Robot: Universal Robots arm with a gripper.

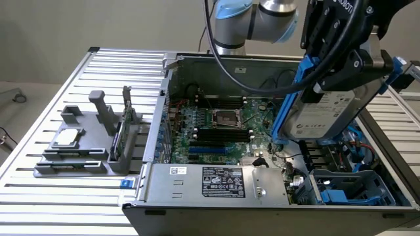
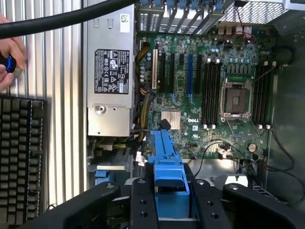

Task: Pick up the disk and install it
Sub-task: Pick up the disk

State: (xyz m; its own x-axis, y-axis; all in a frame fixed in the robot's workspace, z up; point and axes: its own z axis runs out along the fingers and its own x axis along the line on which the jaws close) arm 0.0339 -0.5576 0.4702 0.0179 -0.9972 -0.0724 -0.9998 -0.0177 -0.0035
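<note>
above the open computer case [image 1: 164,98], the disk [image 1: 320,112] hangs clear of everything, tilted on edge with its white label facing out and its blue carrier rails [image 1: 292,98] running down its long sides. the gripper [image 1: 351,66] has its black jaws closed part-way onto the disk's upper end, clamping it. from the wrist view the gripper [image 2: 169,193] pinches a blue rail [image 2: 164,152] that points toward the motherboard [image 2: 209,95]. so the pick-up looks done, and the disk is over the case. the install is not yet done: the disk touches no bay, and the blue drive cage [image 1: 347,189] in the case's near corner, on the exterior view's right, sits below it and apart. beside the case, on the slatted table [image 1: 39,206], a grey holder [image 1: 72,167] carries a small square chip [image 1: 68,139] and an upright green card [image 1: 120,140]. a person's hand [image 2: 8,57] is near a keyboard [image 2: 21,162].
</note>
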